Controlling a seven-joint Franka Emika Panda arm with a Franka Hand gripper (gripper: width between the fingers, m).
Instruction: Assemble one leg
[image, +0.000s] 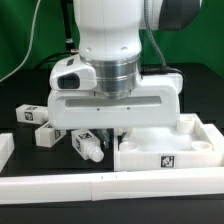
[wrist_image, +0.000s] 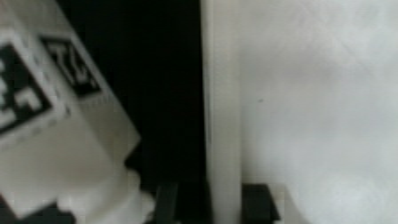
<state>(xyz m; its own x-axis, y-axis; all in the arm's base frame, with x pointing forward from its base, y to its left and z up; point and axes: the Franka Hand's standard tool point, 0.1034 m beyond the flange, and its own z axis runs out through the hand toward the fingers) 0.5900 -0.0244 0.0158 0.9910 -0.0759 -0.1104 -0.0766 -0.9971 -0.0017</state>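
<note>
At the exterior view's left edge sits the end of a white border rail (image: 5, 147), which also runs along the front of the black table (image: 40, 162). Just inside it lies a first leg (image: 28, 115), white with a black-and-white tag on its face, tilted a little. Near it, closer to the camera, lies a second leg (image: 48, 136), also tagged; the two are close, but I cannot tell whether they touch.

Further right a third leg (image: 89, 148) lies on its side with its ribbed end pointing towards the front rail. It rests just under the left part of the arm's broad white hand. The gripper (image: 103, 136) hangs low astride the left wall of the tabletop part (image: 185, 140), a large white piece with raised edges and a tag on its near wall (it fills the exterior view's right).

The wrist view is blurred. It shows a tagged leg (wrist_image: 54, 110) on one side, a dark gap, then a pale upright strip and the wide white face of the tabletop part (wrist_image: 320, 100). Dark fingers (wrist_image: 164, 203) stand either side of that strip, but I cannot tell whether they press on it or stand free.
</note>
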